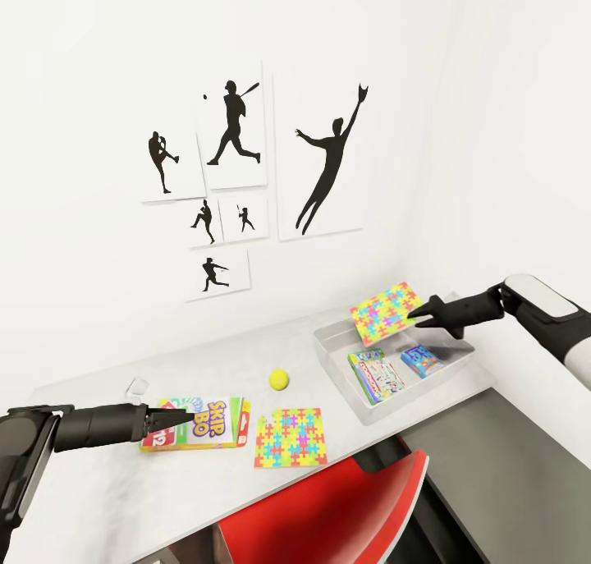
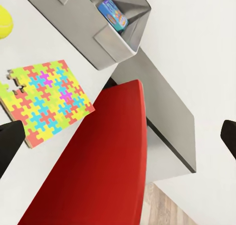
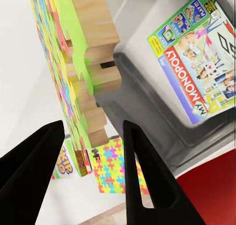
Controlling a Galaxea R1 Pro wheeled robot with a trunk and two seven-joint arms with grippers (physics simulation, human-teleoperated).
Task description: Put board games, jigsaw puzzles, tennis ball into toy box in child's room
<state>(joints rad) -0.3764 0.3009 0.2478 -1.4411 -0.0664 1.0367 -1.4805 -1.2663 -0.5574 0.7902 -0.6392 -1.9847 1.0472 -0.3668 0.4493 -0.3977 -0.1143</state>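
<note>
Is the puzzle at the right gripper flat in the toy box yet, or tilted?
Tilted. The puzzle slants above the toy box rim, held between the right gripper's fingers.

The toy box [image 1: 332, 359] is the thing to steer by. Over its far half a tilted puzzle [image 1: 386, 308] hangs at the tip of the right pincer [image 1: 420, 311], blocking the way down there. Inside, the green game [image 1: 375, 375] and the blue game [image 1: 422, 360] cover much of the floor; the bare floor shows at the box's far end. Left of the box the surface [image 1: 98, 383] lies open up to the wall, with the ball [image 1: 279, 378] and, farther left, a small clear object on it. Nearer, the second puzzle [image 1: 291, 437] and the SKIP-BO box [image 1: 205, 423] lie flat. The left pincer [image 1: 190, 421] lies low over that box. A red chair [image 1: 361, 506] crowds the front edge below the box.
</note>
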